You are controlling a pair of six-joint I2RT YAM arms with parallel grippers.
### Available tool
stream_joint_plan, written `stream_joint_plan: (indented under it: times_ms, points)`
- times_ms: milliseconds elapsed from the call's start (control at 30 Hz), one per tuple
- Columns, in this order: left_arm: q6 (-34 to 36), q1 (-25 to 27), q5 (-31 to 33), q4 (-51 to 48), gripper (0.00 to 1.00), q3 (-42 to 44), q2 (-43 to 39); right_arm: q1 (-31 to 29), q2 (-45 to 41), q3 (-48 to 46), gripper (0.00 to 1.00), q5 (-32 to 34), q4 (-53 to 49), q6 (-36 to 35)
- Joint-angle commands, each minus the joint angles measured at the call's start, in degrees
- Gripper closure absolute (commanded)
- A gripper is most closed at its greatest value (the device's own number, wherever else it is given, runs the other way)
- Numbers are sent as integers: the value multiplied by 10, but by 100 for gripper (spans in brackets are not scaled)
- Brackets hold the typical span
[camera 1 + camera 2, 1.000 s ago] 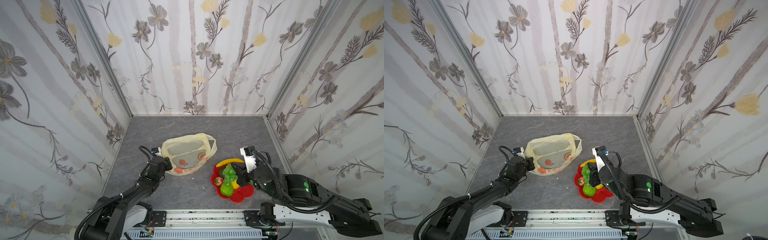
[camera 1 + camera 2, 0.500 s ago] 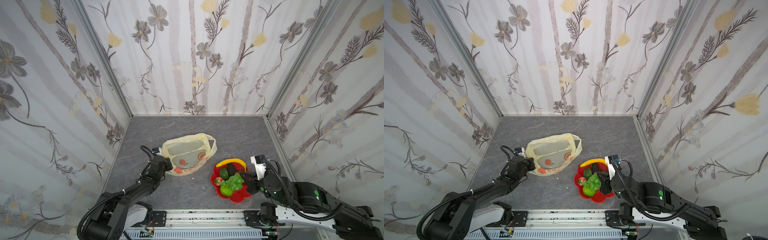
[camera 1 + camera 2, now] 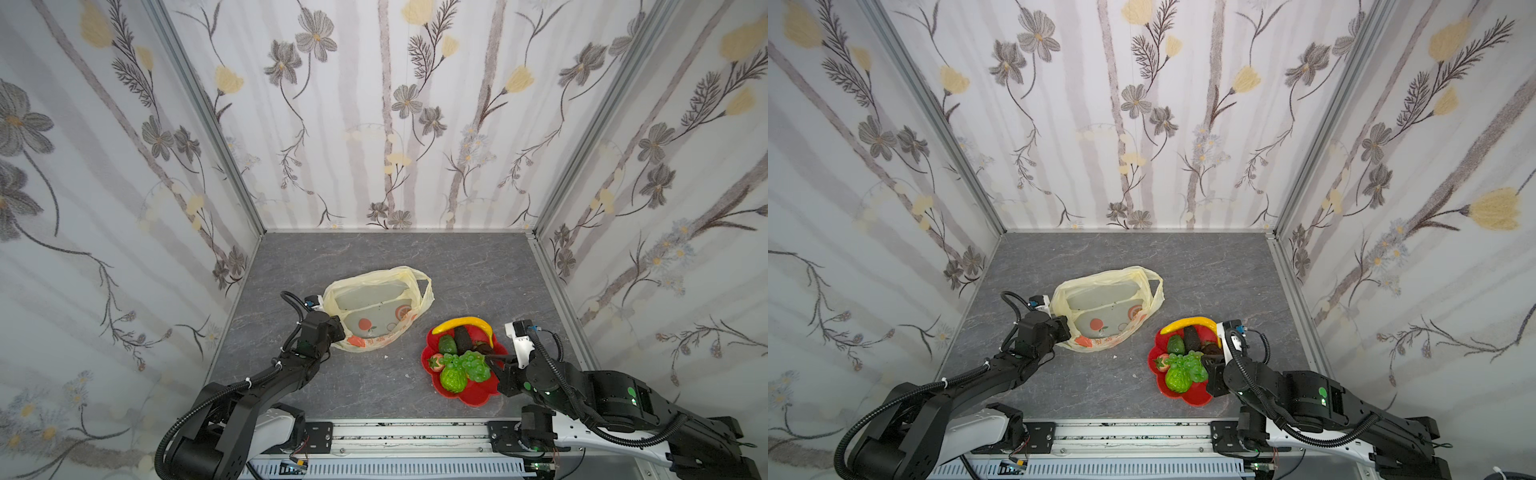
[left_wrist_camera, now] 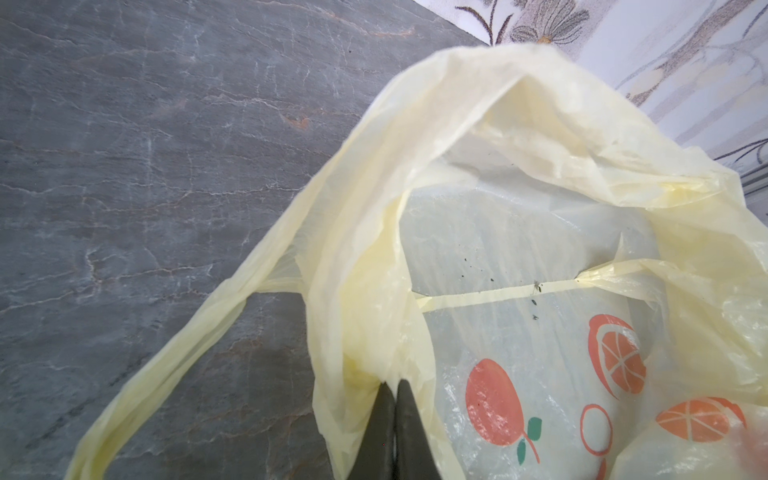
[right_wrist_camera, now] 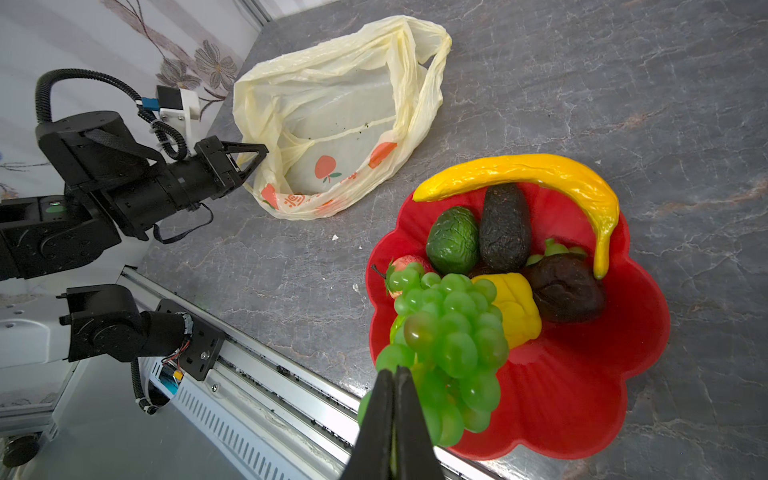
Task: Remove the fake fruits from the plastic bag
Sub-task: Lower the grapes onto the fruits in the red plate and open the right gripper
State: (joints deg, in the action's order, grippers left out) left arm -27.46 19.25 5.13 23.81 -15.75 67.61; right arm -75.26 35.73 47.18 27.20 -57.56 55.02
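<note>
The pale-yellow plastic bag (image 3: 376, 307) (image 3: 1104, 307) lies open on the grey table. My left gripper (image 3: 338, 328) (image 4: 394, 384) is shut on its near-left rim, and inside I see only its orange prints. The fake fruits lie in a red dish (image 3: 478, 397) (image 5: 582, 395): banana (image 3: 465, 324), green avocado (image 5: 453, 241), dark avocado (image 5: 505, 226), lemon (image 5: 515, 307), strawberry (image 3: 435, 362), bumpy green fruit (image 3: 453, 379) and a dark brown piece (image 5: 565, 286). My right gripper (image 3: 490, 359) (image 5: 394, 372) is shut on the green grape bunch (image 3: 469, 365) (image 5: 449, 328) over the dish's near side.
Flowered walls close in the table on the left, back and right. A metal rail (image 3: 407, 432) runs along the front edge, on the near side of the dish. Bare grey table (image 3: 395, 257) lies behind the bag, and also between the bag and the dish.
The right gripper has drawn back to the right and toward the front with the grape bunch, which now sits low over the dish. The left gripper and bag have hardly moved.
</note>
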Motion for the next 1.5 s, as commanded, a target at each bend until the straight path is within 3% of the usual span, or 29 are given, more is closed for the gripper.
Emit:
stream_joint_plan:
  times_ms: [0,367,800,1133,1467]
  points:
    - [-4,-1,9,19,100,-4,2,0,-12,-8,100,7,-22,49]
    - [-4,0,10,19,100,-5,5,0,-37,-65,100,-4,-46,107]
    - [-4,-1,6,20,100,-6,5,28,-39,-107,100,119,-45,175]
    - [-4,-1,6,20,100,-6,2,168,14,-132,100,62,71,59]
    - [-3,-1,6,20,100,-5,3,247,59,-163,100,7,170,-8]
